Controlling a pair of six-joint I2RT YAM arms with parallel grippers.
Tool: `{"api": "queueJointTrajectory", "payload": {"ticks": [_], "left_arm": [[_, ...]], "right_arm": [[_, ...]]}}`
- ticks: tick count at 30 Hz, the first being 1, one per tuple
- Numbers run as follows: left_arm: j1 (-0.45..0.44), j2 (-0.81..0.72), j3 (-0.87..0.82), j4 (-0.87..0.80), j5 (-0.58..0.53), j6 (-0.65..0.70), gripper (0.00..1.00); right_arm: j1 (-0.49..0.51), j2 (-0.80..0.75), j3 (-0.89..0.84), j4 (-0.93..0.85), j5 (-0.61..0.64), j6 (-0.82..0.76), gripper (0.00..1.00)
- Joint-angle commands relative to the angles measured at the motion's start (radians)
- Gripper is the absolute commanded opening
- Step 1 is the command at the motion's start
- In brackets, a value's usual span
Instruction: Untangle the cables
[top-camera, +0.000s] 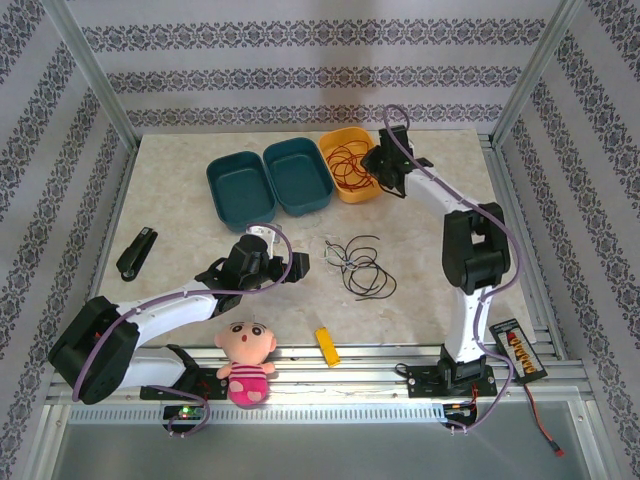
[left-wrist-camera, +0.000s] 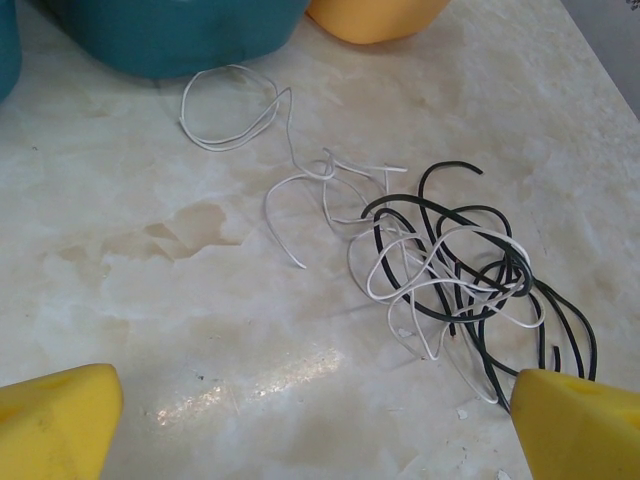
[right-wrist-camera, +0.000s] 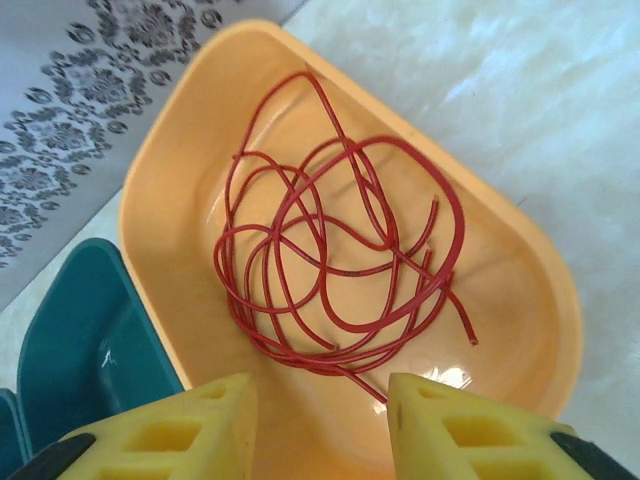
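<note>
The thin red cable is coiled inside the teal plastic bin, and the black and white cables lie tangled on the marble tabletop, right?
Not quite: the thin red cable lies coiled in the yellow plastic bin, not the teal one; the right wrist view shows it. The black and white cables do lie tangled on the marble tabletop.

We hold our left arm (top-camera: 160, 315) low and bent, left gripper (top-camera: 298, 266) spread wide, empty. Our right arm (top-camera: 470, 250) reaches far forward, right gripper (right-wrist-camera: 320, 415) angled down, fingers partly parted, empty.
</note>
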Motion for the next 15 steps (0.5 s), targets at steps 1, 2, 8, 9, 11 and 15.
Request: {"api": "queueJointTrajectory", "payload": {"ticks": [1, 2, 8, 9, 11, 15], "left_arm": [[0.007, 0.007, 0.015, 0.042, 0.008, -0.007, 0.99], [0.007, 0.007, 0.016, 0.041, 0.007, -0.008, 0.99], [0.006, 0.005, 0.018, 0.041, 0.007, -0.010, 0.99], [0.007, 0.006, 0.020, 0.042, 0.007, -0.008, 0.99], [0.007, 0.010, 0.021, 0.042, 0.008, -0.010, 0.99], [0.007, 0.019, 0.025, 0.042, 0.017, -0.015, 0.99]], "right_arm": [[-0.001, -0.077, -0.042, -0.028, 0.058, -0.050, 0.39], [0.001, -0.093, -0.053, -0.026, 0.062, -0.060, 0.39], [0.002, -0.150, -0.081, -0.053, 0.104, -0.136, 0.34], [0.003, -0.148, -0.075, -0.062, 0.105, -0.150, 0.34], [0.006, -0.131, -0.043, -0.095, 0.115, -0.179, 0.33], [0.017, -0.083, 0.026, -0.144, 0.127, -0.237, 0.32]]}}
